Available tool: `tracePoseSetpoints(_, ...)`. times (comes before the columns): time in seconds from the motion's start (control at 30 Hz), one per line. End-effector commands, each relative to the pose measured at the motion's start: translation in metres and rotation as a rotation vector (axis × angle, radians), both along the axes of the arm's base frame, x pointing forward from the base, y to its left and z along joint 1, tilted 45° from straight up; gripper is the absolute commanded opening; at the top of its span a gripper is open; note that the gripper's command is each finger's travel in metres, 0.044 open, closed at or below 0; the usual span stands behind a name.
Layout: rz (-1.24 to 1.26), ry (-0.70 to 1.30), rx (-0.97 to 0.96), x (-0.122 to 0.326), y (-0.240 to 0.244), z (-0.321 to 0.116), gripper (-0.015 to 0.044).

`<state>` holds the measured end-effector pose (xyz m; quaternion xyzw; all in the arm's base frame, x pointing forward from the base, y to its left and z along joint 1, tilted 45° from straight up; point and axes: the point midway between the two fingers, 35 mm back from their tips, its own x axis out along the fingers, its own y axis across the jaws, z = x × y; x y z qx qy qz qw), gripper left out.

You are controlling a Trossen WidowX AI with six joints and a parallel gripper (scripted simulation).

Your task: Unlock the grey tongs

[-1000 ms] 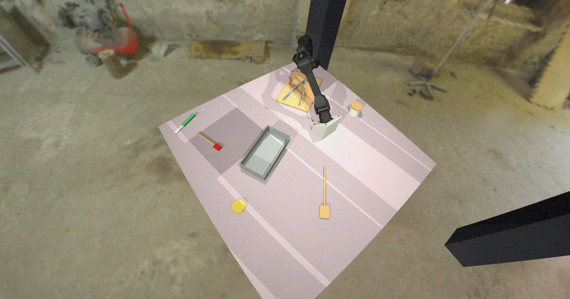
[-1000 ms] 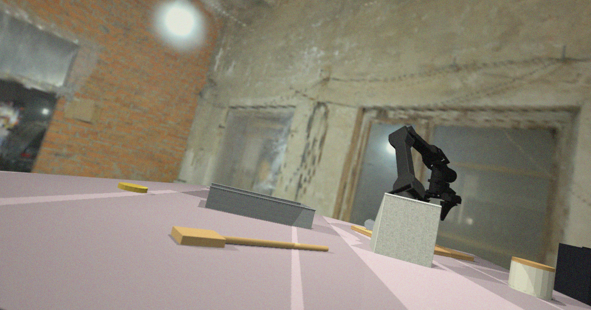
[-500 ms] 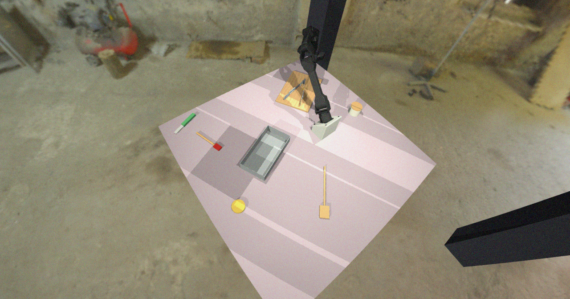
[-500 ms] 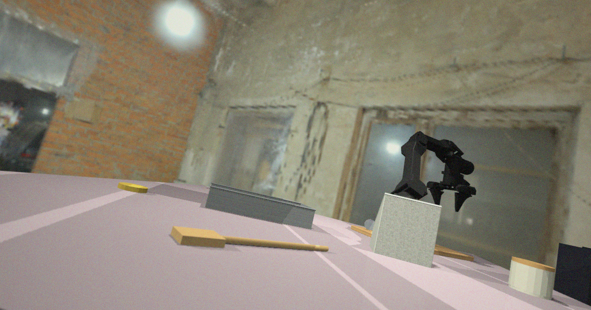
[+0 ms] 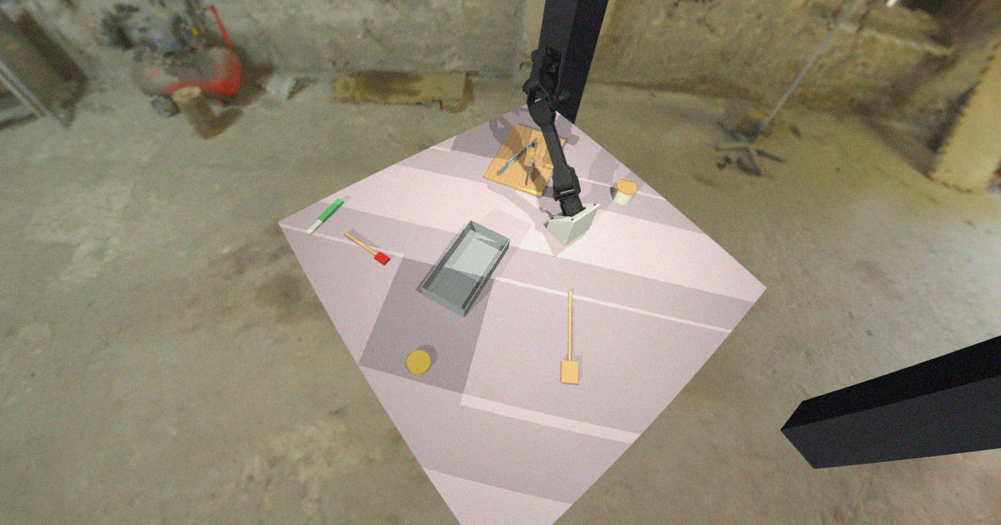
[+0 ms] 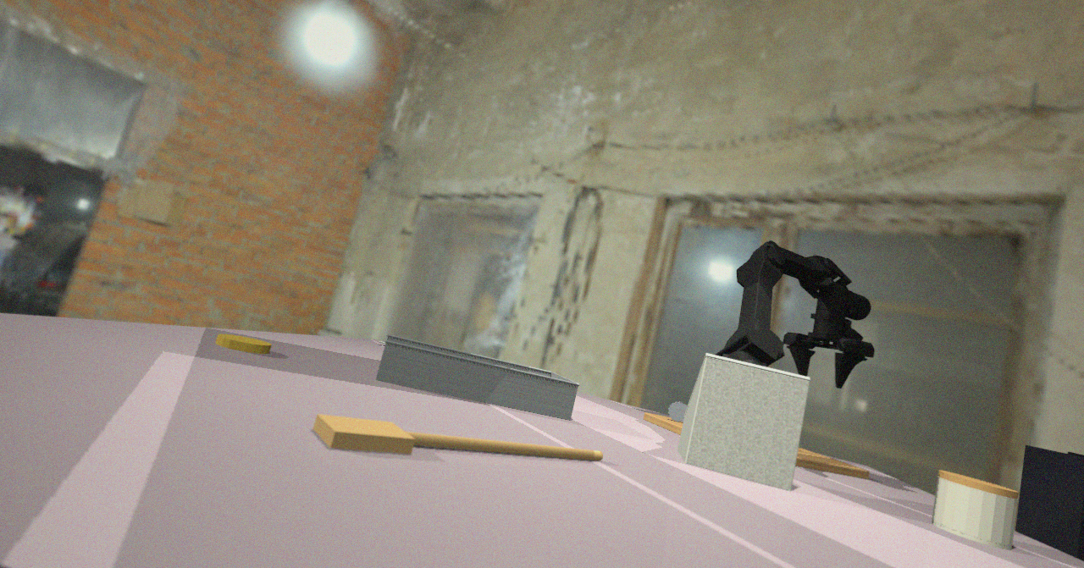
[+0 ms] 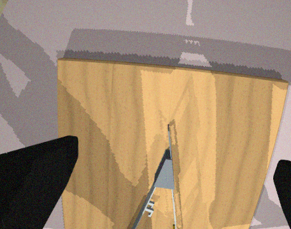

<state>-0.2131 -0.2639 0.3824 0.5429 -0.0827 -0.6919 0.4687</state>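
Observation:
The grey tongs (image 5: 516, 158) (image 7: 165, 175) lie on the wooden board (image 5: 515, 182) (image 6: 833, 465) (image 7: 97, 79). Their two arms spread apart in a V from the hinge end, so they stand open. A small part of the tongs (image 6: 677, 410) shows beside the arm's base block in the exterior view. My gripper (image 6: 820, 379) (image 7: 179, 159) is open and empty, raised above the board. In the wrist view its fingers stand wide on either side of the hinge end, touching nothing. The ends of the tongs' arms are cut off there. The roasting tin (image 5: 458, 283) (image 6: 477, 383) holds no tongs.
The pale base block (image 5: 572, 226) (image 6: 746, 424) stands beside the board. A lidded jar (image 5: 622, 194) (image 6: 974, 511) is to its right. A wooden spatula (image 5: 569, 372) (image 6: 363, 436), a yellow disc (image 5: 417, 362) (image 6: 242, 343), a red-headed tool (image 5: 381, 257) and a green-handled tool (image 5: 330, 210) lie farther off.

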Motion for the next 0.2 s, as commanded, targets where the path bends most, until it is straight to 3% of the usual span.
tracePoseSetpoints(0.0, 0.006, 0.001, -0.002, 0.0004, -0.0002, 0.0002, 0.0440)
tracePoseSetpoints(0.17, 0.006, 0.001, -0.002, 0.0004, -0.0002, 0.0002, 0.0440)
